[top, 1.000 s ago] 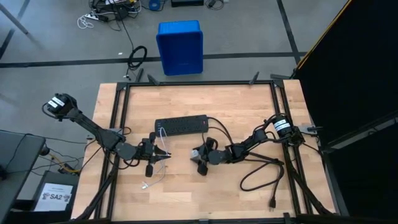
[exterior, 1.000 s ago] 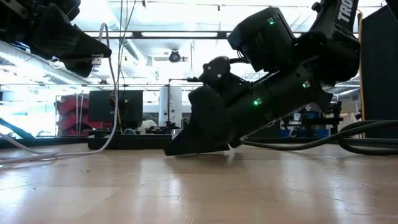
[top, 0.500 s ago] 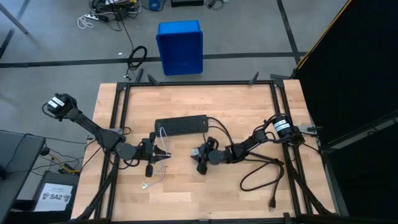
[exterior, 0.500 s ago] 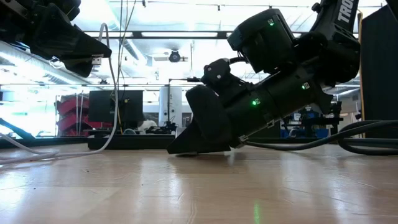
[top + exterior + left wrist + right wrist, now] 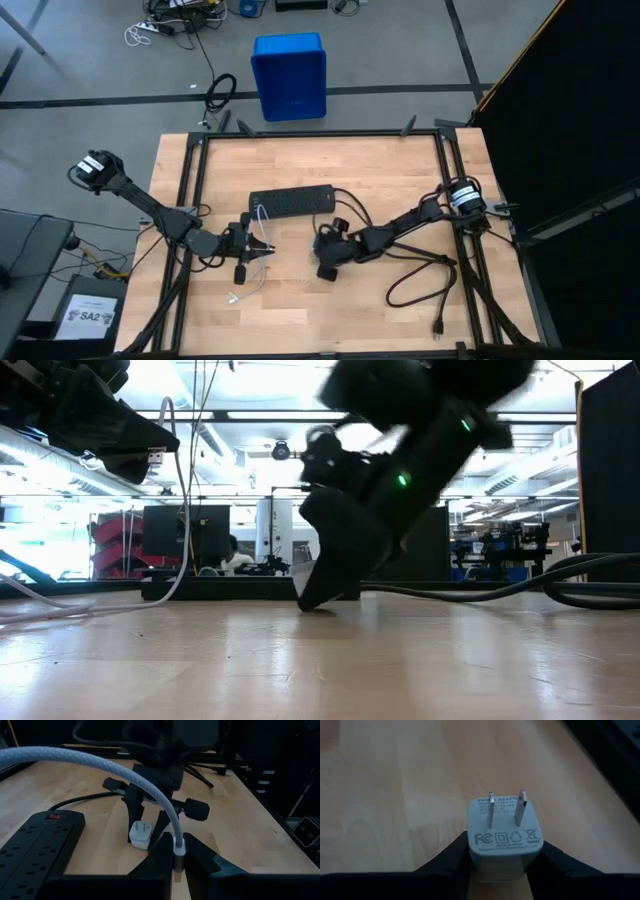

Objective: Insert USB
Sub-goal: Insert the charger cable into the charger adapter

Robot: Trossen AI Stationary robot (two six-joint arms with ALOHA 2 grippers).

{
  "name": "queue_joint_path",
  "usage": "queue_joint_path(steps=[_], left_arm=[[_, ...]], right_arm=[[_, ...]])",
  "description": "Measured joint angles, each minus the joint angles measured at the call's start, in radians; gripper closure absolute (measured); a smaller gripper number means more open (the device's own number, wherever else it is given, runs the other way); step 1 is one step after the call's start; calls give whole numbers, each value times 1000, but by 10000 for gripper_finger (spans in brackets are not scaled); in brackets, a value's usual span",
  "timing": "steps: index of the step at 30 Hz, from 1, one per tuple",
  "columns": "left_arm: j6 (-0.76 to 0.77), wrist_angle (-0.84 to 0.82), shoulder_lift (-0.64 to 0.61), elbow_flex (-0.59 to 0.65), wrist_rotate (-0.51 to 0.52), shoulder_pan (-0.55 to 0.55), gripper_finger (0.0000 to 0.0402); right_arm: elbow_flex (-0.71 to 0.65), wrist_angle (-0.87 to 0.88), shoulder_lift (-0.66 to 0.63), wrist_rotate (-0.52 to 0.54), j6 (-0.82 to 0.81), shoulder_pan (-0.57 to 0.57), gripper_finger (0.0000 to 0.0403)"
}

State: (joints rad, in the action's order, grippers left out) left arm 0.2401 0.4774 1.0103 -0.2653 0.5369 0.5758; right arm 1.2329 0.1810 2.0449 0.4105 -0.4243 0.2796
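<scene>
The USB is a thin whitish braided cable (image 5: pixel 100 762). Its plug end is in my left gripper (image 5: pixel 176 851), which is shut on it left of centre (image 5: pixel 266 249). The rest of the cable trails slack to the table (image 5: pixel 240 292). A small white cube adapter (image 5: pixel 502 832), its two prongs facing the right wrist camera, sits between the fingers of my right gripper (image 5: pixel 323 264). That gripper is shut on it mid-table and slants steeply down (image 5: pixel 325 595). The left wrist view shows the adapter (image 5: pixel 140 834) just ahead of the USB plug. My left gripper pinches the USB's plug end beside its white collar (image 5: pixel 178 845) between its two fingers, near level, well above the table. The cable arcs up and back over the gripper. My right gripper pinches two opposite side faces of the adapter (image 5: pixel 475 851) between its fingers, coming from above at a steep slant. The adapter is low over the wood; whether it is clear of the wood I cannot tell.
A black power strip (image 5: pixel 292 202) lies just beyond both grippers, its sockets up. Its thick black cord (image 5: pixel 420 285) loops over the table's right half. A blue bin (image 5: pixel 290 75) stands on the floor beyond the far edge.
My right gripper has tipped from a shallow slant to a steep downward one. Its wrist has risen, while its fingertips have stayed at about the same spot on the table.
</scene>
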Motion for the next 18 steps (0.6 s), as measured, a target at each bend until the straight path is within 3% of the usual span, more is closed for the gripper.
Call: queue_joint_path(steps=[2, 7, 12, 18], left_arm=[[0, 3, 0, 0, 0, 0, 392], [0, 3, 0, 0, 0, 0, 392], [0, 3, 0, 0, 0, 0, 392], [0, 3, 0, 0, 0, 0, 392]], right_arm=[[84, 169, 3, -28, 3, -8, 285], [218, 393, 3, -125, -13, -39, 285], [238, 467, 3, -305, -68, -86, 285], [225, 519, 3, -346, -69, -108, 237]])
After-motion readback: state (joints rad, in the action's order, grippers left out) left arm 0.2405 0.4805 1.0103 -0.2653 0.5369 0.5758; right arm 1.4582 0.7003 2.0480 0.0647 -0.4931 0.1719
